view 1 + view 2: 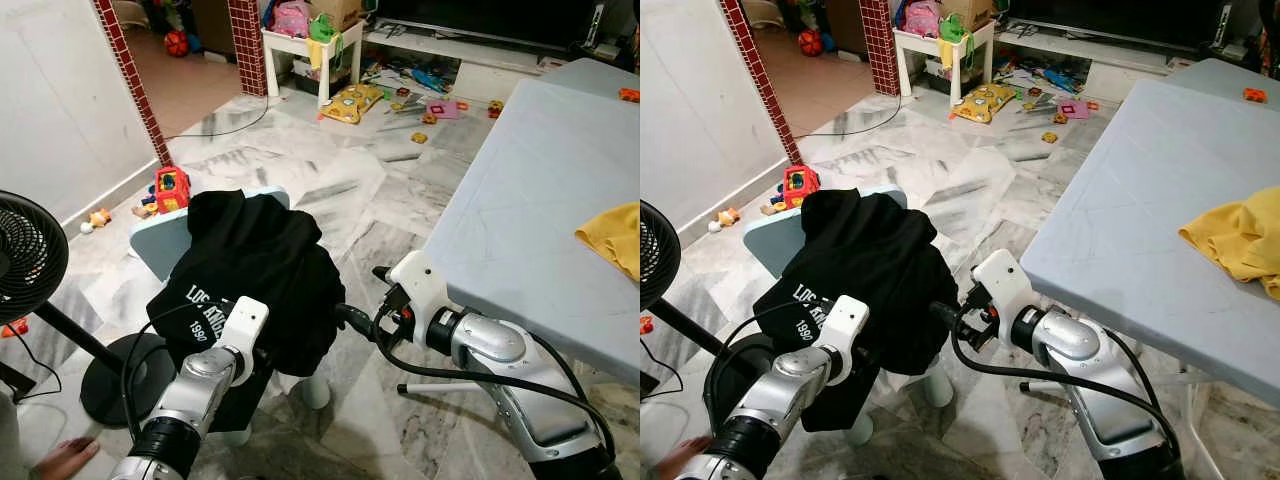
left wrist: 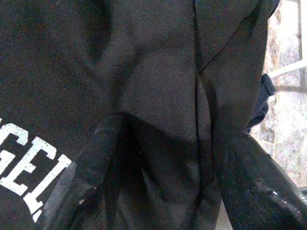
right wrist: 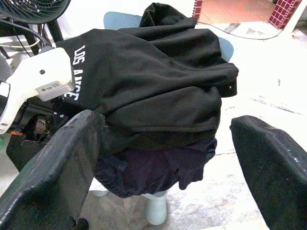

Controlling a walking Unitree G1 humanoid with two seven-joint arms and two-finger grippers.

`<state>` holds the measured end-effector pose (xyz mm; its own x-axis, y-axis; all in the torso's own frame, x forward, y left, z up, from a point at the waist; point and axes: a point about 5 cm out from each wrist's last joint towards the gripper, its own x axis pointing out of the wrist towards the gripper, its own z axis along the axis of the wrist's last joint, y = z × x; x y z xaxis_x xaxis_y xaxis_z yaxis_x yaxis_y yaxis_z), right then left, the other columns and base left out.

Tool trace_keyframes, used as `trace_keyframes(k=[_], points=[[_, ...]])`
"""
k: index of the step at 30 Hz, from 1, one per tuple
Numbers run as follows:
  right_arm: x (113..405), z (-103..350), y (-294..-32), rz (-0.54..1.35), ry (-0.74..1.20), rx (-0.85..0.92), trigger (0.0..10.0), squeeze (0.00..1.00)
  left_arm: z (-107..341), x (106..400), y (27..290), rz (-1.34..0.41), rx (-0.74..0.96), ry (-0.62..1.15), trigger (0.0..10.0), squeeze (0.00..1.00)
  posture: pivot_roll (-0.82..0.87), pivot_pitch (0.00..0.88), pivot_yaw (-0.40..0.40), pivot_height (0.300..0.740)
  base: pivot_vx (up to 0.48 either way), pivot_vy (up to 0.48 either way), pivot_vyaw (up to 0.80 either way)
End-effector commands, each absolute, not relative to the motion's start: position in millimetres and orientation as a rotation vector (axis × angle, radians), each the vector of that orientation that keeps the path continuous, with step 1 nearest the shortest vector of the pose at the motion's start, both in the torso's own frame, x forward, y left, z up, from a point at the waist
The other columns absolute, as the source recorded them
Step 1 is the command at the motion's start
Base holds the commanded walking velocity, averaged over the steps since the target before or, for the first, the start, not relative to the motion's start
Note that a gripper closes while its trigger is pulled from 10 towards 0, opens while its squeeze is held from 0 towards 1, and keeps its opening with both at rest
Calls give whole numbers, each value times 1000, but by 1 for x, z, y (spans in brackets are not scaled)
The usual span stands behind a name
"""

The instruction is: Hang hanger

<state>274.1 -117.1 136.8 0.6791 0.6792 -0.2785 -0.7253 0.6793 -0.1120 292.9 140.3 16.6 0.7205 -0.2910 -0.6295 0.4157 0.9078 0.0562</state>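
Over a small pale-blue table on the marble floor lies a heap of black sweatshirt with white lettering, spilling off its near edge. Pressed into that cloth, the left gripper has fingers parted with fabric bunched between them. Just beside the heap's right side, the right gripper stands wide open, holding nothing.
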Motion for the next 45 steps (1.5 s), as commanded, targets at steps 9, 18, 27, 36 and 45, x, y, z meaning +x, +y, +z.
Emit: trace_keyframes(k=[9,18,27,36,45], points=[[274,140,-116,801,204,-233,10000,0,22,300,151,-340,211,596,0,0,-121,75,17,740,0,0,0],[275,138,-114,796,203,-225,10000,0,32,306,166,-268,186,524,0,0,-110,73,14,740,0,0,0],[276,138,-114,796,198,-233,10000,0,60,317,166,-237,69,350,0,0,-115,71,13,740,0,0,0],[278,138,-118,781,194,-240,10000,0,113,314,197,-232,12,162,0,0,-99,73,4,740,0,0,0],[279,137,-115,789,189,-245,10000,0,109,287,254,-35,51,213,0,0,-81,81,-7,740,0,0,0]])
